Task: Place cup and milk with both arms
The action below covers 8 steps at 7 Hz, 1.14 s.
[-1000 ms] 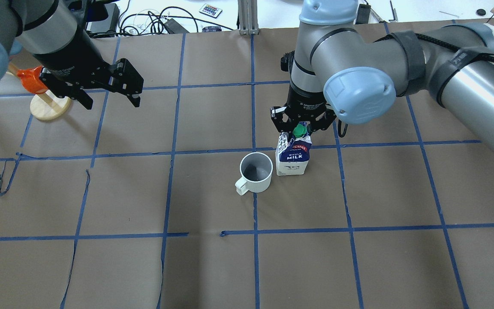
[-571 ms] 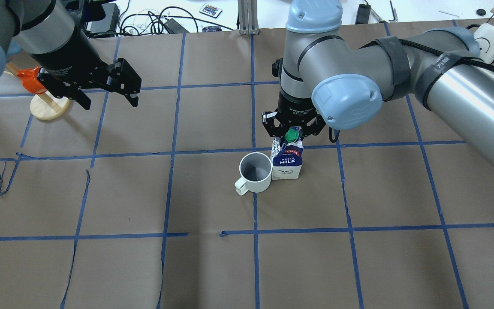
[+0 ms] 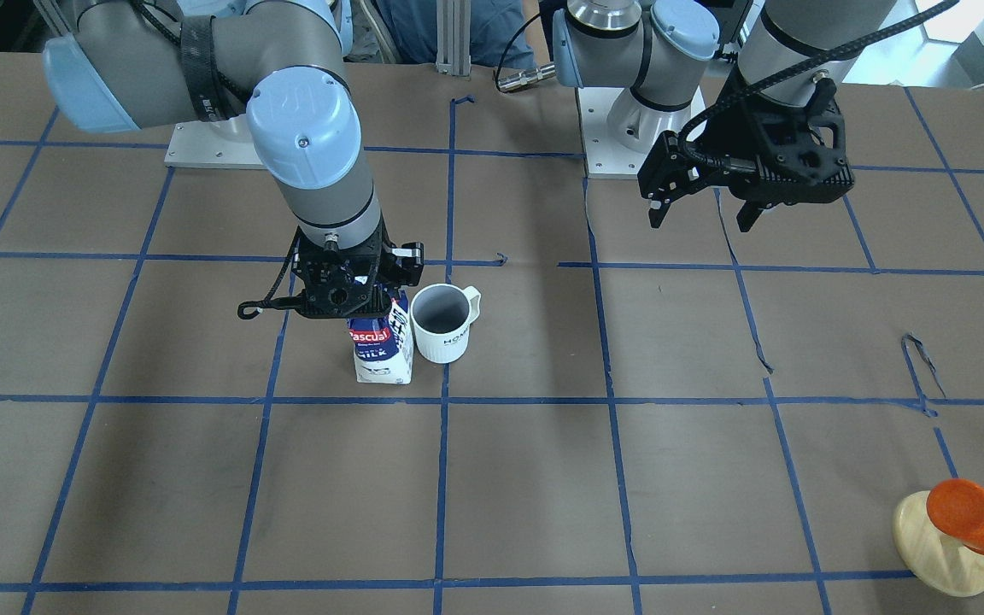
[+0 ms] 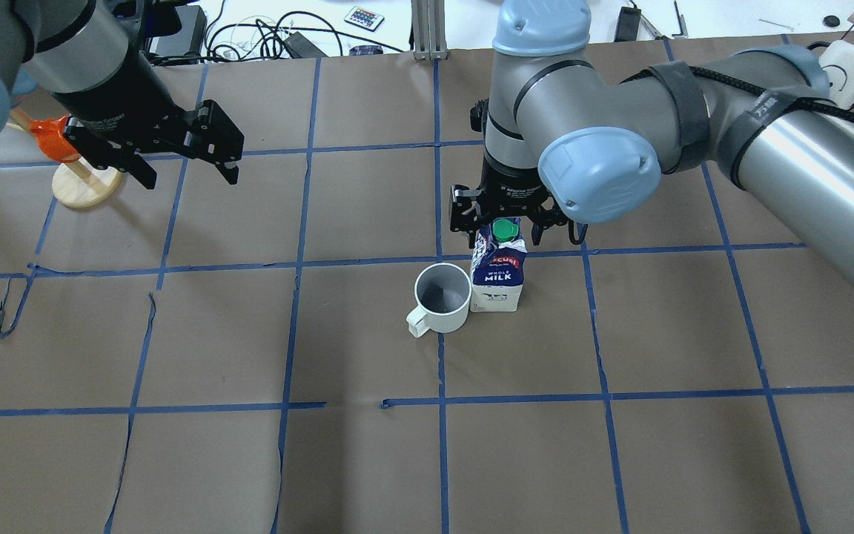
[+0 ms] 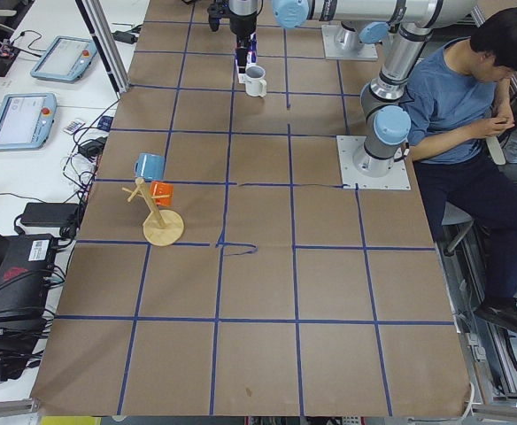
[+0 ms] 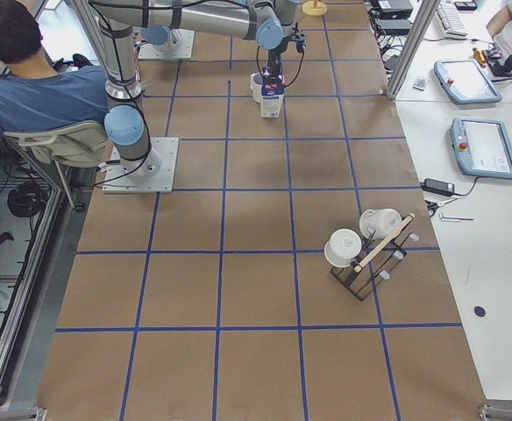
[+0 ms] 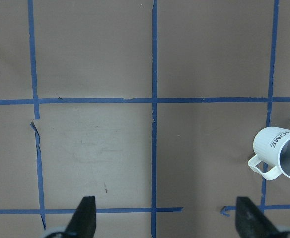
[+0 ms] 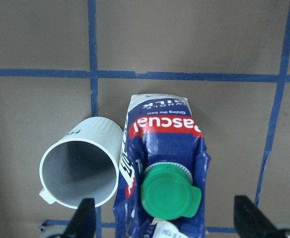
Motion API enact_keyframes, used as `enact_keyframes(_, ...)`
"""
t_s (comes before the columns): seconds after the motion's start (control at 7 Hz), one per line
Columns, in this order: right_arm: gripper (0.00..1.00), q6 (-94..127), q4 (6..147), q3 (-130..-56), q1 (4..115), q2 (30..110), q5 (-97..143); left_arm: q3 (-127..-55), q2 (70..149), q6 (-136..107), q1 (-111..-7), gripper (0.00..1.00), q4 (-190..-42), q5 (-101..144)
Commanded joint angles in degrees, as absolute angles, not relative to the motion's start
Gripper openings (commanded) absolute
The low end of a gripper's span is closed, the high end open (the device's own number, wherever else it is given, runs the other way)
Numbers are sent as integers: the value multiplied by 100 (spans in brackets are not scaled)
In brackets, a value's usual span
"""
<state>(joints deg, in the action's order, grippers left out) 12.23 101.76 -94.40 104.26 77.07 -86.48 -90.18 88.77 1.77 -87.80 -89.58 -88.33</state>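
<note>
The white cup stands upright on the brown table with its handle angled left toward the robot. It also shows in the front view and the left wrist view. The navy and white milk carton stands upright right beside the cup, on its right. My right gripper hovers over the carton top, open. Its fingers stand wide of the carton on both sides without touching it. My left gripper is open and empty, held above the table at the far left.
A wooden mug stand with an orange cup is at the far left beyond my left gripper. A rack with white cups stands on the table's right part. A seated person is behind the robot bases.
My right gripper carried the milk leftward up against the cup, set it down and opened its jaws. The left arm has barely moved.
</note>
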Motion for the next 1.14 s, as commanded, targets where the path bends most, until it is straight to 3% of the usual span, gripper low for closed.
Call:
enact_keyframes(0.0, 100, 1134, 10091, -9204, 10318, 7891, -8971, -9026, 8877, 176, -8780, 100, -8965, -8833)
enact_keyframes(1.0, 100, 167, 8834, -8938, 8984, 8989, -9079, -9053, 8859, 185, -8780, 100, -8965, -8842)
